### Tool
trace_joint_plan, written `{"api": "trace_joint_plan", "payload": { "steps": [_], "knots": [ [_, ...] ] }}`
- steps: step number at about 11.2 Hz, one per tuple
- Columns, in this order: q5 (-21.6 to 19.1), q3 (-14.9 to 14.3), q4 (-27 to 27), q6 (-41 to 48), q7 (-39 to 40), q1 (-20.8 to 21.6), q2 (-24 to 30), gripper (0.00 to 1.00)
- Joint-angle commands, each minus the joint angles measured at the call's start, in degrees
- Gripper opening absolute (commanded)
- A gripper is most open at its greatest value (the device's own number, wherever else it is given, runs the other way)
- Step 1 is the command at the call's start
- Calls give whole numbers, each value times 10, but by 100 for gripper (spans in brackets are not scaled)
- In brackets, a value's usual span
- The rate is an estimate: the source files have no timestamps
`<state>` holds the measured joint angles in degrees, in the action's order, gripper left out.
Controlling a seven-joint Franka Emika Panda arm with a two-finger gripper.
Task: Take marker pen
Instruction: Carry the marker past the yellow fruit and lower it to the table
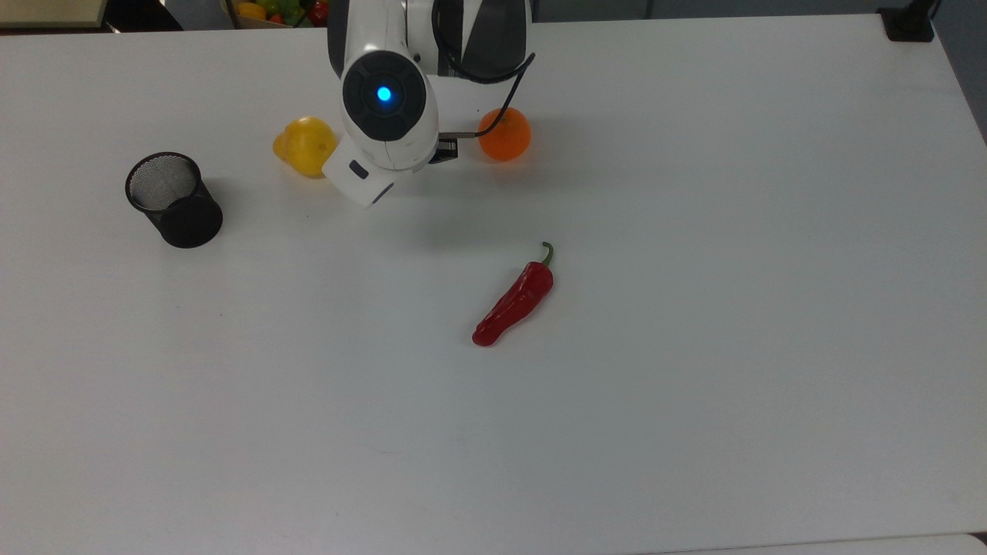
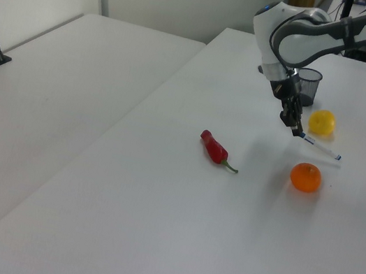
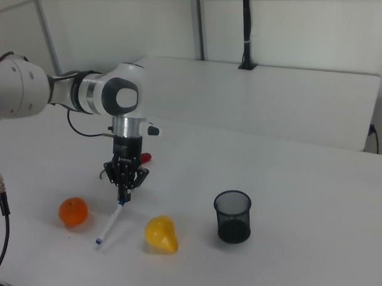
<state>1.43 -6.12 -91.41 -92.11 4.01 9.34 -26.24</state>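
Right view, centre-left of frame: hand (image 3: 123, 195) closed on the upper end of the marker pen (image 3: 110, 225), which slants down toward the table (image 3: 302, 203), lower blue end at or just above the surface, can't tell which. Pen sits between the orange (image 3: 73, 212) and the yellow pear-shaped fruit (image 3: 161, 235). Black mesh cup (image 3: 232, 216) further right, red chili (image 1: 515, 299) mid-frame in top view.
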Motion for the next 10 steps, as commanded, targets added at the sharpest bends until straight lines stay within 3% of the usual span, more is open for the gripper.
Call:
{"api": "trace_joint_plan", "payload": {
  "steps": [1,2,4,5,10],
  "knots": [
    [11,1,1,2,-12,6,-7,28],
    [11,1,1,-7,-14,5,-7,40],
    [20,1,0,-22,-43,5,-7,77],
    [27,1,2,-22,-44,3,-3,100],
    [21,1,-1,-23,-38,-56,109,100]
  ]
}}
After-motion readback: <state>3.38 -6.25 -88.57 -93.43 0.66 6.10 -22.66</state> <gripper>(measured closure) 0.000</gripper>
